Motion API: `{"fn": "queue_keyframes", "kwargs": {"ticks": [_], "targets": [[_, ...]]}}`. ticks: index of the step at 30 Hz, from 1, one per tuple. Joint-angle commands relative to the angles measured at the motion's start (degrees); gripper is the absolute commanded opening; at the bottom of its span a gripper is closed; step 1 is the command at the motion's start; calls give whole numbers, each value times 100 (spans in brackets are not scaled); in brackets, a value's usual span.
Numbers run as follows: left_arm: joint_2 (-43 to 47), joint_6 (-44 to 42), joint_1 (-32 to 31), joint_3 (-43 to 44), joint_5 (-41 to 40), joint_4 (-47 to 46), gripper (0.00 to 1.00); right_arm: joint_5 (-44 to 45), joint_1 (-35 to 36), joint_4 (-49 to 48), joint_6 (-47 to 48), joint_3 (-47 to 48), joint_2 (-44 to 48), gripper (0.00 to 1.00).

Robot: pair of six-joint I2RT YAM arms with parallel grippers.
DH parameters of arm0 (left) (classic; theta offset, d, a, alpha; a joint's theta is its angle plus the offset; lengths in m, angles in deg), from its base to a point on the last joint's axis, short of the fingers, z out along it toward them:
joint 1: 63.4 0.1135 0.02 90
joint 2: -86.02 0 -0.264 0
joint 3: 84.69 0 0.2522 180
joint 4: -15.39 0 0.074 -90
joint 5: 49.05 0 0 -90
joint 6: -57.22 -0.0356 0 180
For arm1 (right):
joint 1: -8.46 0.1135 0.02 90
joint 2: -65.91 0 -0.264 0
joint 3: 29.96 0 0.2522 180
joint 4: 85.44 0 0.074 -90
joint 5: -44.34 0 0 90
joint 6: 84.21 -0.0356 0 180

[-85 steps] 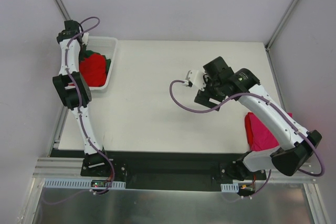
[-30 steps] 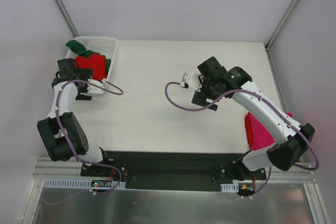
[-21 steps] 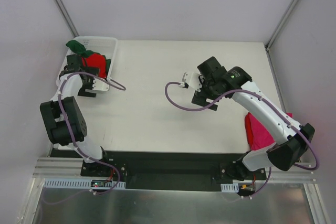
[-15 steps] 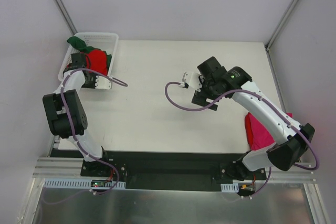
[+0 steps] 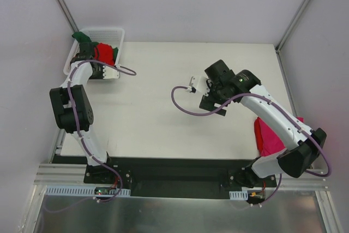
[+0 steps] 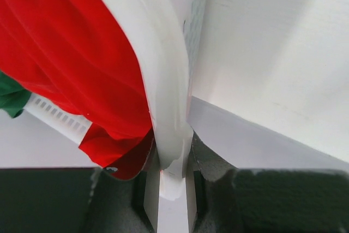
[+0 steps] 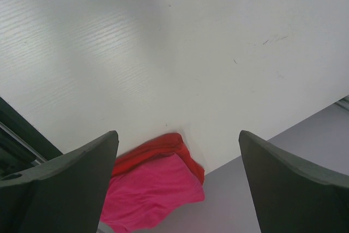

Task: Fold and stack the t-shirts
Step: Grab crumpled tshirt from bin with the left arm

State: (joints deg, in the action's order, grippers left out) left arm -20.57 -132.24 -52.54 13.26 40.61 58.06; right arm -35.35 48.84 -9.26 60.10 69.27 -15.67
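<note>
A bright red t-shirt [image 5: 104,53] and a dark green t-shirt [image 5: 83,37] lie bunched in the white mesh basket [image 5: 112,31] at the far left corner. My left gripper [image 5: 101,72] is shut on the basket's near rim. In the left wrist view the rim [image 6: 163,80] runs between the jaws of the left gripper [image 6: 169,181], with red cloth [image 6: 71,53] and green cloth [image 6: 11,96] beside it. My right gripper [image 5: 210,99] hangs open over mid-table, holding nothing. A magenta-pink t-shirt [image 5: 270,135] lies at the table's right edge, partly behind the right arm.
In the right wrist view, between the wide-apart jaws of the right gripper [image 7: 177,133], the pink tee [image 7: 152,195] lies on a red cloth [image 7: 158,148] at the table edge. The white table [image 5: 163,96] is walled on the left, back and right.
The left gripper reached the basket and closed on its rim. The basket shifted toward the back-left corner and tilted. The right arm stayed put.
</note>
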Motion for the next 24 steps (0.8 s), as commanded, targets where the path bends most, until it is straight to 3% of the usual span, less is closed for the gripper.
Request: {"fn": "queue_keyframes", "kwargs": {"ticks": [1,15,24], "targets": [[-239,428,-39,591,-396,-175,0,16,23,43,10,110,72,96],[-714,796,101,810,-1108,-192,0,68,14,52,36,-92,266,96],[-442,647,391,494,-1065,-192,0,68,14,52,54,-154,336,96]]}}
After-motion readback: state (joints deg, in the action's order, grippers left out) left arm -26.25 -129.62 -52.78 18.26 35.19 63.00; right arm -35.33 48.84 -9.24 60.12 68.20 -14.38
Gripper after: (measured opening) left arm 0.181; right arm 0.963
